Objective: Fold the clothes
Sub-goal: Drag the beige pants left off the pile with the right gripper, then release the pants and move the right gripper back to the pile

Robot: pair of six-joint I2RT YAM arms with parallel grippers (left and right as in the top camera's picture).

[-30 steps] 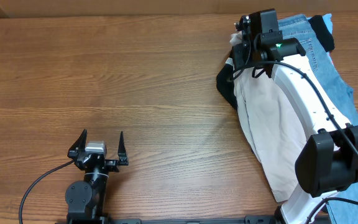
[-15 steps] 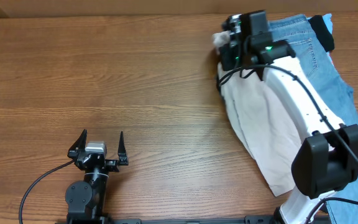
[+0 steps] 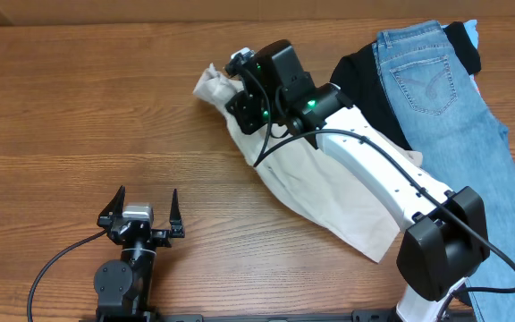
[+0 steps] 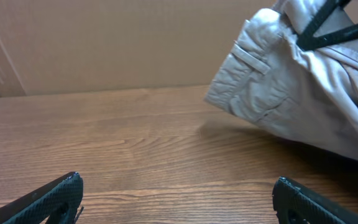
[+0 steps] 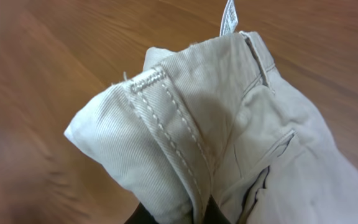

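Observation:
The cream khaki shorts (image 3: 316, 183) lie stretched across the table's middle right, waistband end lifted at upper centre. My right gripper (image 3: 231, 85) is shut on the waistband and holds it above the wood. In the right wrist view the waistband (image 5: 166, 118) with its stitching and white label (image 5: 230, 15) fills the frame, pinched at the bottom edge (image 5: 194, 214). The left wrist view shows the raised shorts (image 4: 291, 93) at upper right. My left gripper (image 3: 141, 210) is open and empty near the front left edge; its fingertips show in the left wrist view (image 4: 179, 196).
Blue denim jeans (image 3: 445, 98) lie along the right side of the table. A black garment (image 3: 365, 85) lies partly under them and behind the right arm. Bare wood spans the left half of the table (image 3: 88, 107).
My right gripper has dragged the shorts' waistband leftward, from the back right toward the table's centre. The black garment is now uncovered. The left arm has not moved.

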